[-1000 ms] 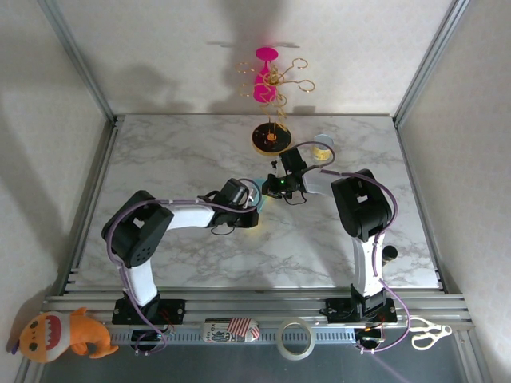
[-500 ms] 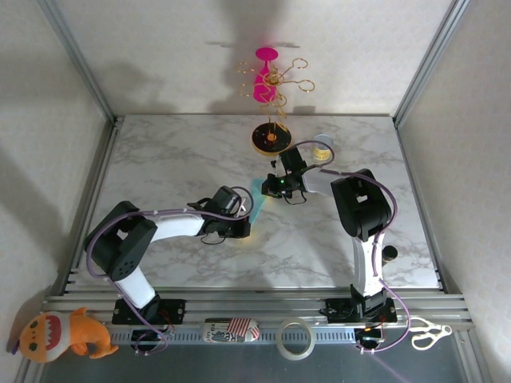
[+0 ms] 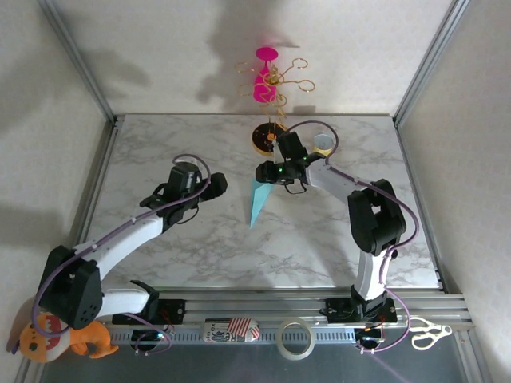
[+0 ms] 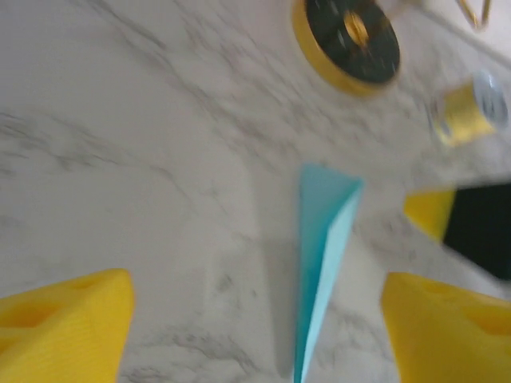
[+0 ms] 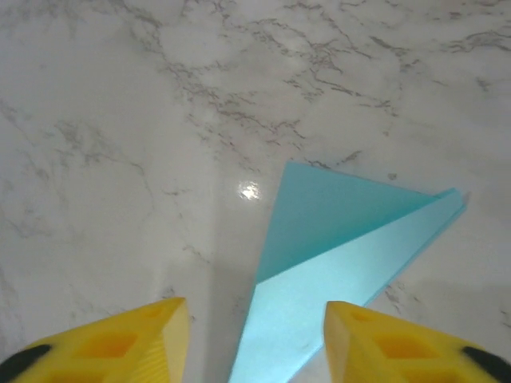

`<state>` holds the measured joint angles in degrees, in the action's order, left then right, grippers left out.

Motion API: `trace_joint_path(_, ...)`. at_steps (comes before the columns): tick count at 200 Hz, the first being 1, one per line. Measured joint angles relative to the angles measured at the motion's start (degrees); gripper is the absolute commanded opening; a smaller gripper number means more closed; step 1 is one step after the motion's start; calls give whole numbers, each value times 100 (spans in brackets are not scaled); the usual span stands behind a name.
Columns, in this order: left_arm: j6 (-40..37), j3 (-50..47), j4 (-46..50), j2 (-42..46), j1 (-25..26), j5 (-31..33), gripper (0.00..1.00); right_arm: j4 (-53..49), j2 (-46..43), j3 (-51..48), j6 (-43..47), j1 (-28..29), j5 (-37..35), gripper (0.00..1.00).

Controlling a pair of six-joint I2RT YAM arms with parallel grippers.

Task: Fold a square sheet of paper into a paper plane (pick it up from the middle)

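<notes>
1. Your paper plane (image 3: 259, 201) lies flat on the marble table (image 3: 160, 152), pointed end toward the arm bases, free of both grippers.
2. Your left gripper (image 3: 216, 185) sits to its left, apart from it, fingers (image 4: 68, 319) spread wide, holding nothing.
3. Your right gripper (image 3: 262, 172) is at its wide end, fingers (image 5: 112, 343) parted, gripping nothing.

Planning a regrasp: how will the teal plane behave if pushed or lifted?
The paper plane is thin folded paper, so probably light and likely to slide on the glossy marble table. Its creased layers likely stiffen it lengthwise, though the tip may bend.
</notes>
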<state>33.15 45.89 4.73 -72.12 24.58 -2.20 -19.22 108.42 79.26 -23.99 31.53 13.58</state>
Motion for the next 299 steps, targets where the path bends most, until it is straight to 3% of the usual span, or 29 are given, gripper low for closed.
trace_joint_path(27,2,-151,-33,354,-302,584,96,-584,101,225,-219,402,-951,57)
trace_joint_path(66,-35,-855,-472,844,-505,715,100,-1217,824,960,-592,988,-2111,58)
trace_joint_path(126,-37,-1113,-673,949,-669,739,100,-1987,1718,1952,-1480,1445,-3060,54)
trace_joint_path(149,-37,-1217,-680,944,-684,739,100,-2203,1825,2072,-1853,1515,-3272,46)
trace_joint_path(183,-37,-1241,-734,898,-686,734,100,-2385,1836,2133,-2177,1539,-3379,42)
trace_joint_path(261,-33,-1241,-756,643,-717,643,100,-2544,2144,2286,-2347,1539,-3449,26)
trace_joint_path(276,-33,-1239,-756,636,-717,629,100,-2559,2144,2297,-2367,1539,-3501,25)
trace_joint_path(299,-33,-1241,-756,627,-717,627,100,-2588,2144,2308,-2376,1539,-3563,33)
